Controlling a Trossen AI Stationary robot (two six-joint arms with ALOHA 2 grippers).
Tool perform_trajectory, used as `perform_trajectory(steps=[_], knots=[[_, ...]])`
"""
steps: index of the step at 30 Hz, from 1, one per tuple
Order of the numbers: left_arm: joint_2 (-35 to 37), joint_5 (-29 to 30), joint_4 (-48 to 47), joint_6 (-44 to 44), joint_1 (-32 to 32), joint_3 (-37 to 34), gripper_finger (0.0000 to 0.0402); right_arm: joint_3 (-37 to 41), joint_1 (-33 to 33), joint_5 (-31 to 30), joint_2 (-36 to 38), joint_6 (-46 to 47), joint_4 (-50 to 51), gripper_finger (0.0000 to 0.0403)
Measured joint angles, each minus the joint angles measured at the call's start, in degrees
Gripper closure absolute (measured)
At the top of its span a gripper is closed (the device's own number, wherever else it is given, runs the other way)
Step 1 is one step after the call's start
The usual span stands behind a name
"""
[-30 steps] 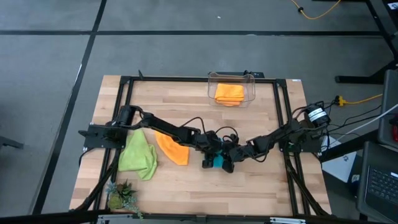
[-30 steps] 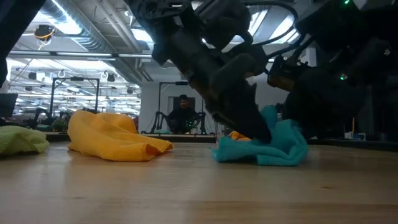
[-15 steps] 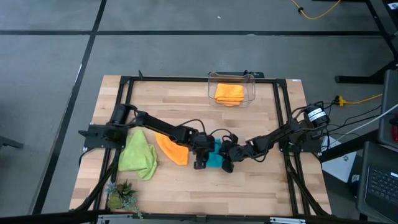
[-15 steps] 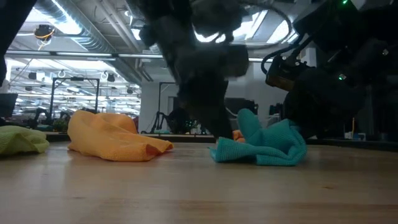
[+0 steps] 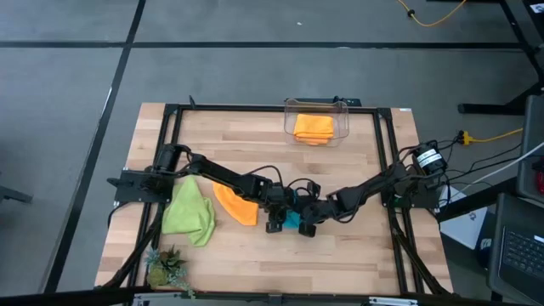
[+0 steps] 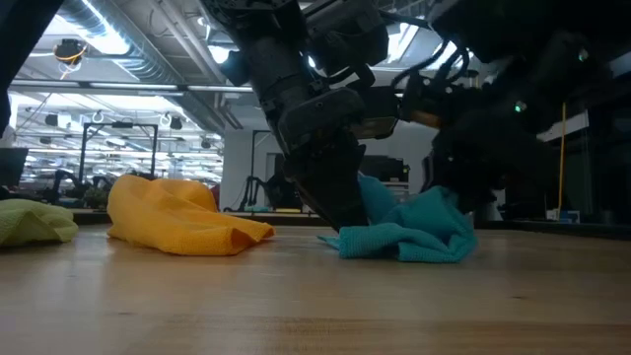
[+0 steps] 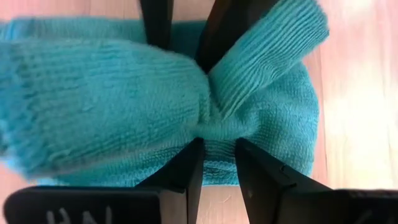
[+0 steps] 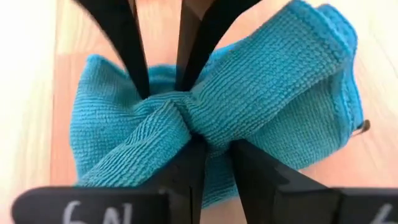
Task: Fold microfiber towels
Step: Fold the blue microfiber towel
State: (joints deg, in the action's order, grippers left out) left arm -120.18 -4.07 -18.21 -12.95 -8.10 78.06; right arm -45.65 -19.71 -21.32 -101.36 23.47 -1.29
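Observation:
A turquoise towel [image 5: 291, 219] lies bunched at the table's middle, between my two grippers. My left gripper [image 5: 274, 224] comes at it from the table's left and is shut on it. From the right, my right gripper [image 5: 306, 226] is also shut on it. In the low view the towel [image 6: 409, 232] forms a crumpled heap on the wood. An orange towel [image 5: 236, 204] and a lime green towel [image 5: 189, 212] lie crumpled farther left, resting on the tabletop. My left gripper pinches a gathered fold of the turquoise towel [image 7: 211, 127] between its two fingers [image 7: 186, 171], several layers bunched together. It slants down from the table's left. The towel's lower part rests on the table. My right gripper pinches a bunched fold [image 8: 186, 115] of the same towel between its two fingers [image 8: 252, 165], several layers thick. It slants down from the table's right, close to the other gripper's fingers. The cloth fans out slack on either side and rests on the wood.
A clear container [image 5: 317, 109] at the far edge holds a folded orange towel [image 5: 313, 127]. A small green plant [image 5: 166, 268] stands at the near left corner. Bare wood lies along the near edge and at the far left.
Both grippers have kept their hold. The left gripper has tipped more steeply downward and shifted a little toward the table's left. The right gripper has risen and rolled. The turquoise heap has slid slightly toward the left and changed shape.

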Motion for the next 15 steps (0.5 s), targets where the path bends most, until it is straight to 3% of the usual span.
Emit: perform_trajectory(steps=[5,15], knots=[[0.0,-0.2,-0.7,-0.1,0.0,-0.1,0.031,-5.8,-0.1,-0.6,0.0,-0.2,11.2,0.0319],[-0.1,0.1,-0.9,0.0,0.0,-0.3,0.031,-6.6,-0.1,-0.7,0.1,1.1,9.7,0.0319]])
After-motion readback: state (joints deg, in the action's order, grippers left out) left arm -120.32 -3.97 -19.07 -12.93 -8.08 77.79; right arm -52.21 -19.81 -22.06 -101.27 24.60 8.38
